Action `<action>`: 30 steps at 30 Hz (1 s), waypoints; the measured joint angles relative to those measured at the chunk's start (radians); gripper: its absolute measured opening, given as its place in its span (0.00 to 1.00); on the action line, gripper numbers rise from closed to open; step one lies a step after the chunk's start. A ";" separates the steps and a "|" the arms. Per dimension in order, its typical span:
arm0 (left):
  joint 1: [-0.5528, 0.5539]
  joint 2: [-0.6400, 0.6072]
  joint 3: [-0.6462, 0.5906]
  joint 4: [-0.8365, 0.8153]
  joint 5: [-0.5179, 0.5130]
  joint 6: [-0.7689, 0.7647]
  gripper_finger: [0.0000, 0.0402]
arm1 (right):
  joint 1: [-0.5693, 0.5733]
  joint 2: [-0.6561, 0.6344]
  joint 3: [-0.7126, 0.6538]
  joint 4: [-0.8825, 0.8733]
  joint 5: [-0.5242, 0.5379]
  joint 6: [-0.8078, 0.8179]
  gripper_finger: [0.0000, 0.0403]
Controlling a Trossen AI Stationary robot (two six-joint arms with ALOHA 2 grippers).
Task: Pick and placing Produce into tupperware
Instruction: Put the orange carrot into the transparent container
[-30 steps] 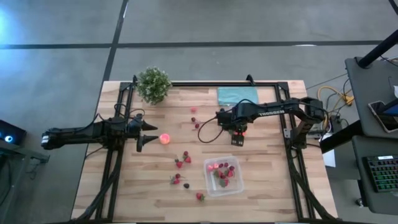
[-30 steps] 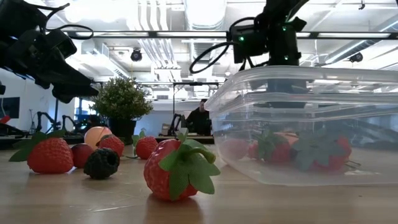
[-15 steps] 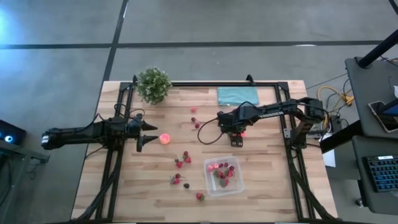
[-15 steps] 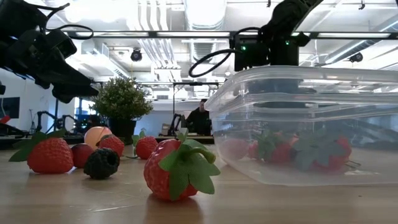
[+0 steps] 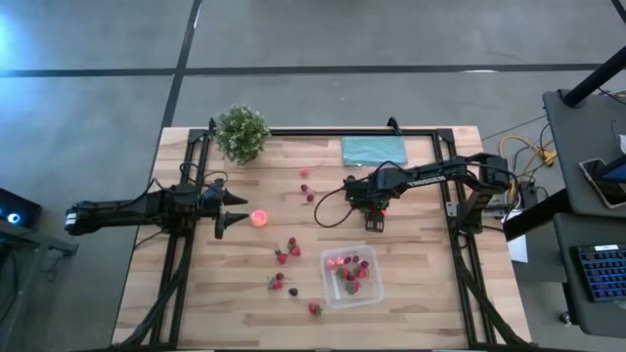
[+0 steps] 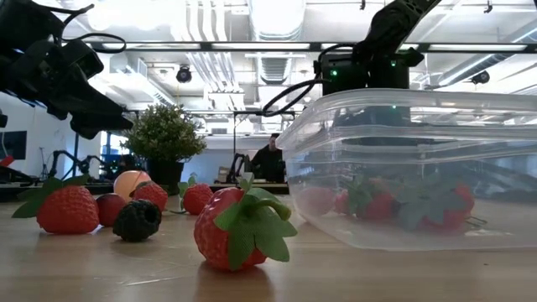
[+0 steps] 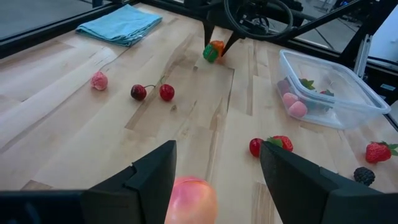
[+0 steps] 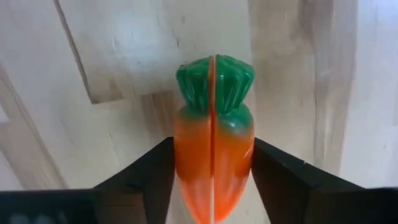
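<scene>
Carrot (image 8: 213, 162) between right fingers (image 8: 149, 180)

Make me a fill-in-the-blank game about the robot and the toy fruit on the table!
1. The right gripper has its two fingers on either side of an orange ______.
2. The folded cloth at the far edge of the table is coloured ______.
3. The clear tupperware already has some red ______ inside.
4. The pink-orange ball sits just in front of the ______ gripper.

Missing words: carrot; teal; strawberries; left
</scene>
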 joint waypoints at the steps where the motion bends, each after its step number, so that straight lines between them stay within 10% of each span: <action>1: 0.000 0.000 0.000 0.000 0.000 0.000 0.54 | 0.000 0.000 0.001 -0.001 0.000 0.011 0.46; 15: 0.000 0.000 0.000 0.000 0.000 0.000 0.54 | 0.041 -0.010 0.336 -0.233 -0.189 0.228 0.42; 30: 0.000 0.001 0.000 0.000 0.000 0.000 0.54 | 0.469 0.104 0.585 -0.279 -0.284 0.674 0.47</action>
